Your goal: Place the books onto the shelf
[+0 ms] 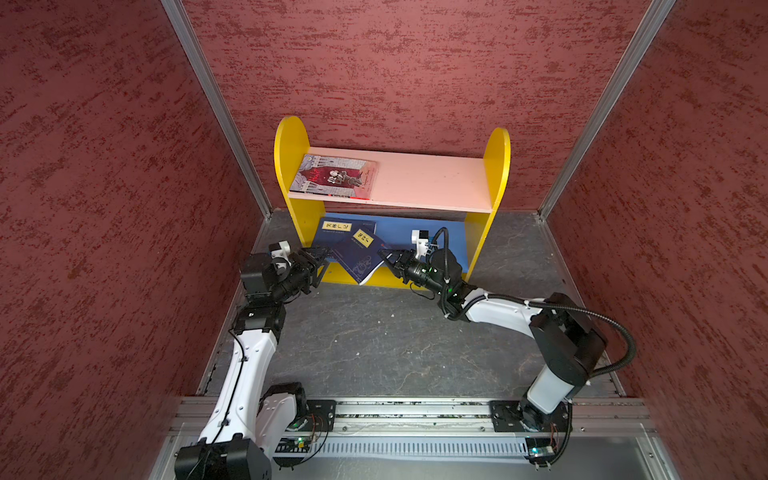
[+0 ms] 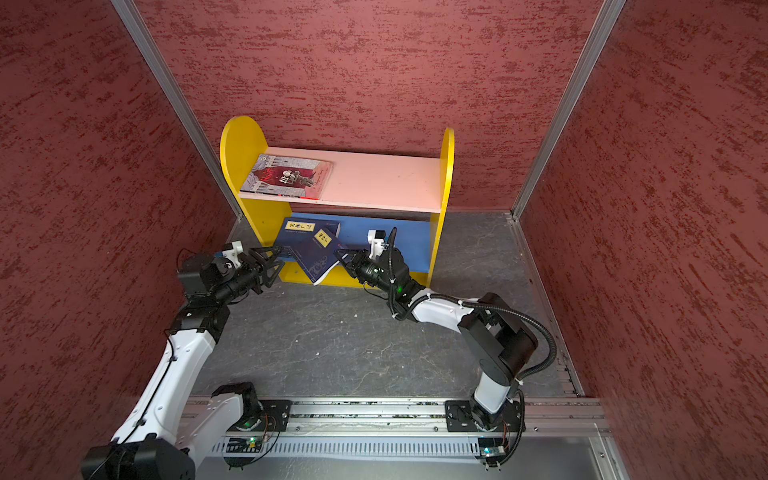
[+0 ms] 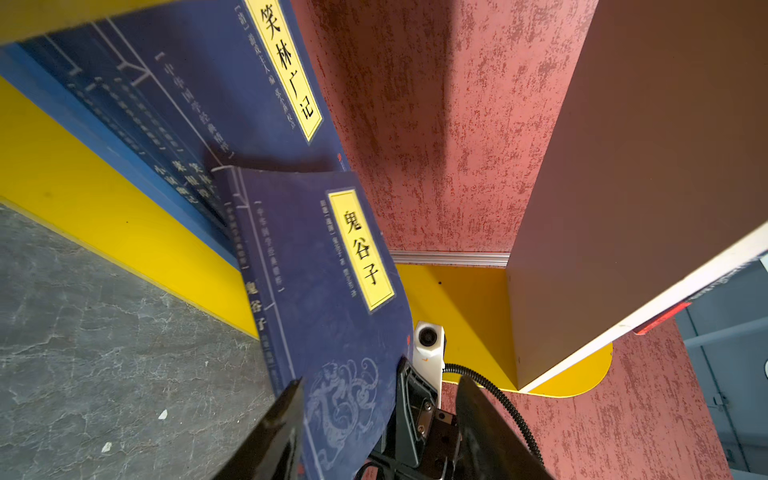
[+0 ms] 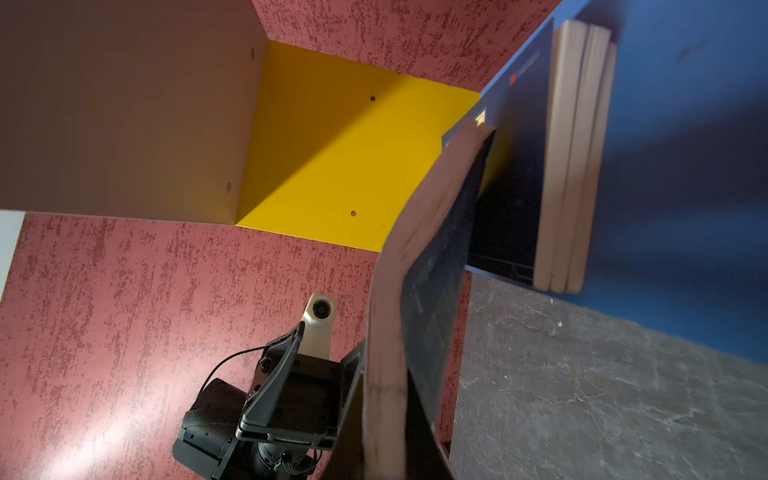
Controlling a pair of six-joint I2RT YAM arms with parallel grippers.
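At the shelf, on its blue lower board, my right tool pinched the last tilted navy book against the navy stack, my left tool stood parted, and the illustrated book lay above.

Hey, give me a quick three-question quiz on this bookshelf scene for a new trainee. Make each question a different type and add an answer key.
1. True or false: the red-and-grey illustrated paperback lies flat on the pale pink upper board of the yellow-sided wooden shelf.
2. Which gripper is shut on the tilted navy paperback? A: left gripper. B: right gripper.
3. Fill in: the other navy paperbacks are stacked on the ___ lower board.

Key: 1 true; 2 B; 3 blue.
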